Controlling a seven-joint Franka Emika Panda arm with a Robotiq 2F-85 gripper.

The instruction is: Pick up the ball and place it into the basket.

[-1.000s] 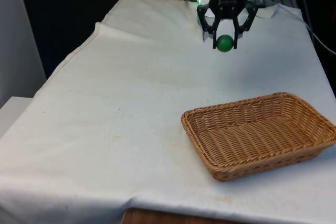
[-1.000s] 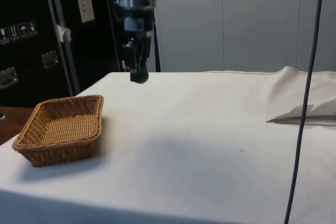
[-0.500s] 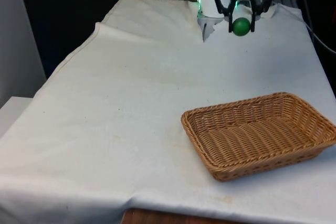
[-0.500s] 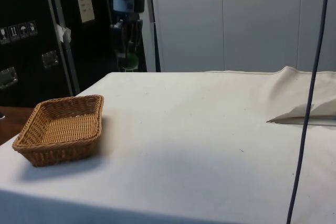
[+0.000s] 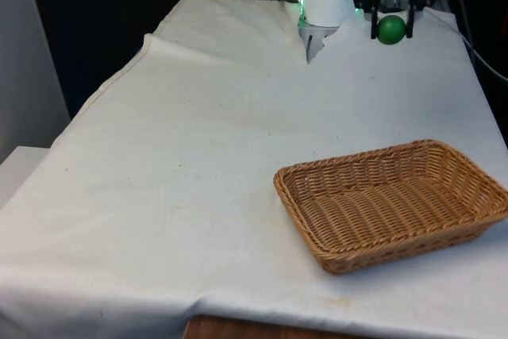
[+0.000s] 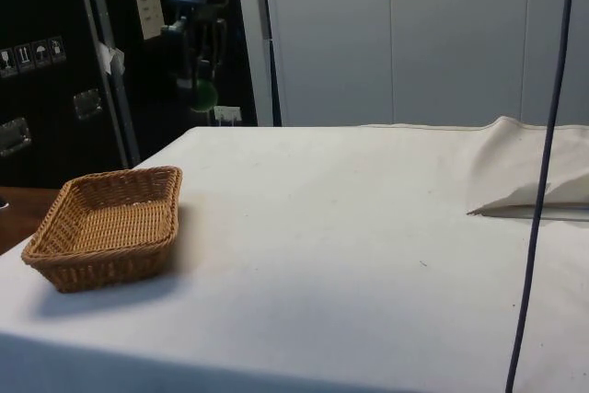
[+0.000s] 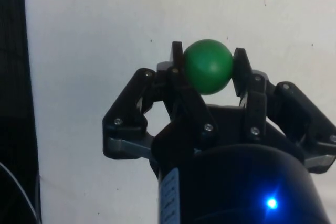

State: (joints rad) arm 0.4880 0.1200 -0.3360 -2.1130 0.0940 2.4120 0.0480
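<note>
**Green ball held aloft, basket waiting near the table's edge**

Green and round, the ball (image 5: 390,29) sits clamped between the two fingers of the gripper (image 5: 391,28) in the front view, raised well above the white cloth (image 5: 198,156) at the far end of the table, towards the front view's right. The wicker basket (image 5: 333,256) lies on the cloth much nearer the camera, also on the front view's right, well apart from the ball and with nothing in it.

From the side view the ball (image 6: 203,95) hangs high against the dark cabinets, clear of the cloth (image 6: 368,218), with the gripper (image 6: 203,93) above it. The basket (image 6: 87,273) rests near the table's corner, lower and closer to the camera than the ball.

At the wrist, the ball (image 7: 208,66) is pinched squarely between both fingertips (image 7: 178,64), the cloth (image 7: 94,35) plain beneath it. The grasp looks centred, so it should carry.

The step in hand appears to be the carry to the basket. To do it well, I would keep the height until the ball is over the middle of the basket's floor, not its rim, then lower well inside the walls before letting go; a ball dropped from high may bounce or roll out over the low woven sides.
</note>
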